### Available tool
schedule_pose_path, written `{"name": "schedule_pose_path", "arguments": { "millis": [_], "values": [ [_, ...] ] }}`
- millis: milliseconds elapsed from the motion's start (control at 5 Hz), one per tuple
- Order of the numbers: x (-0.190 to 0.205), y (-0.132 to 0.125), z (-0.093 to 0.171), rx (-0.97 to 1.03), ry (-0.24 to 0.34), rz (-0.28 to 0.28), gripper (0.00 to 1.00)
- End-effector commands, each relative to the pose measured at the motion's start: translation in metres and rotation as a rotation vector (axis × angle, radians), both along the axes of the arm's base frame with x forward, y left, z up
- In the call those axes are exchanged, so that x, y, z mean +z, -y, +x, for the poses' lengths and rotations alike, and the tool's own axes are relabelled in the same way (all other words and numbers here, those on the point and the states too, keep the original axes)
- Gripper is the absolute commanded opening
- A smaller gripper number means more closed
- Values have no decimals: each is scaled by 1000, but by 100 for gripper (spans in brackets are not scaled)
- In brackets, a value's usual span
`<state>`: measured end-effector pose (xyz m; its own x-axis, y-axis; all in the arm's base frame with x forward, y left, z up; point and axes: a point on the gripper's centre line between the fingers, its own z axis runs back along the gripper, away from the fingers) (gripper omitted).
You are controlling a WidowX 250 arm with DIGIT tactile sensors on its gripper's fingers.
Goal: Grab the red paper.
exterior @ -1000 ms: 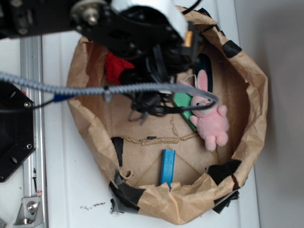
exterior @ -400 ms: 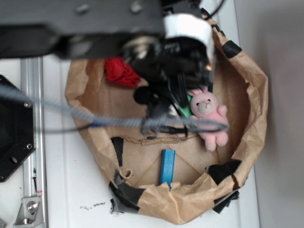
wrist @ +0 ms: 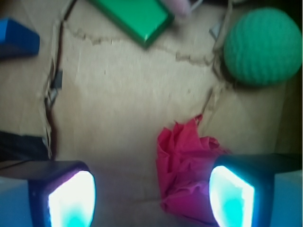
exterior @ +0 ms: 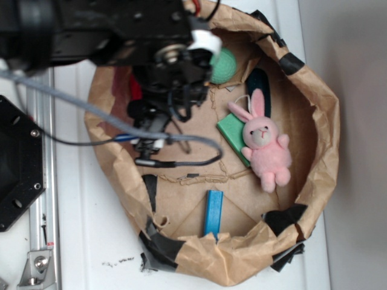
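Gripper (wrist: 151,191), jaws apart, hangs over the paper-walled pen's (exterior: 320,151) floor; the red paper (wrist: 187,175) lies against the right finger, off-centre, so recentring seems needed.

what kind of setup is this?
Probably a lab test pen, not a home: brown paper wall taped into a ring on a white bench, metal rail beside it, assorted props inside like the bunny and green ball.

In the wrist view the paper wad (wrist: 187,165) lies between the fingers (wrist: 71,198), against the right one, with the knitted ball (wrist: 262,46) beyond it. The flat box (wrist: 135,16) lies farther back, the block (wrist: 16,38) at far left, all inside the paper-walled pen (exterior: 320,121).
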<state>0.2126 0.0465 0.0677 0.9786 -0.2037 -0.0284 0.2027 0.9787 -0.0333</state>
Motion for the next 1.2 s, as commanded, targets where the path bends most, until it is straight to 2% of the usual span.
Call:
{"name": "schedule_pose_path", "arguments": {
  "millis": [0,200,400,600,800,1000],
  "values": [
    [9,-5,3,7,50,14,100],
    [9,-5,3,7,50,14,100],
    [-2,-24,5,35,109,127,100],
    [-27,-51,9,69,103,164,100],
    [-52,-46,10,45,64,100,100],
    [-56,-38,10,43,54,79,0]
  ]
}}
